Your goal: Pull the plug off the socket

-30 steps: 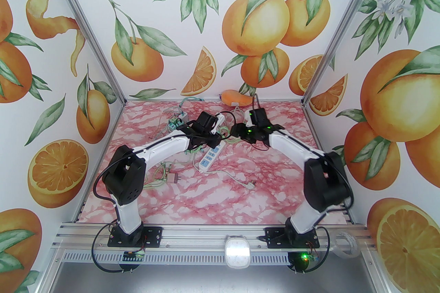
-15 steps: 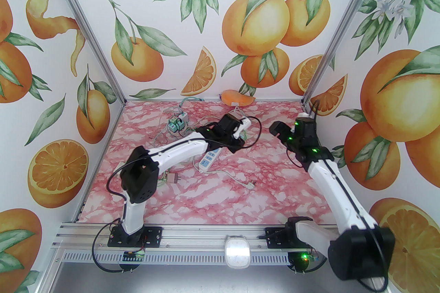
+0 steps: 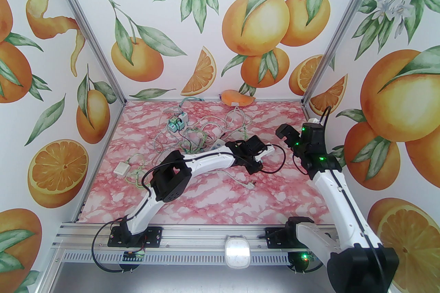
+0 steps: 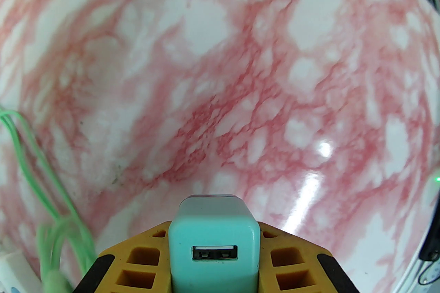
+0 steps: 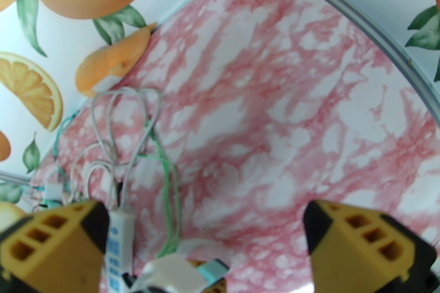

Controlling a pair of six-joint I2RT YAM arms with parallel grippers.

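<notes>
My left gripper (image 4: 213, 250) is shut on the plug (image 4: 213, 236), a small teal-faced USB charger block wedged between its yellow fingers (image 4: 137, 257), hanging above bare table. From above, the left gripper (image 3: 256, 164) is stretched out to the right of centre. The socket is a white power strip (image 3: 217, 146) with blue outlets, mostly covered by the left forearm; it lies apart from the plug. In the right wrist view the power strip (image 5: 118, 243) lies at lower left, beside the teal plug (image 5: 213, 269). My right gripper (image 5: 206, 216) is wide open and empty, near the right wall (image 3: 283, 133).
A tangle of white and green cables (image 3: 199, 133) covers the back middle, with teal adapters (image 3: 177, 123) behind it. An orange toy (image 3: 237, 97) lies against the back wall. A white square adapter (image 3: 122, 168) sits at left, and a loose corded plug (image 3: 251, 185) lies near centre.
My left arm has swung right and forward with the plug, away from the power strip. The right arm pulled back toward the right wall and its jaws opened wide.
</notes>
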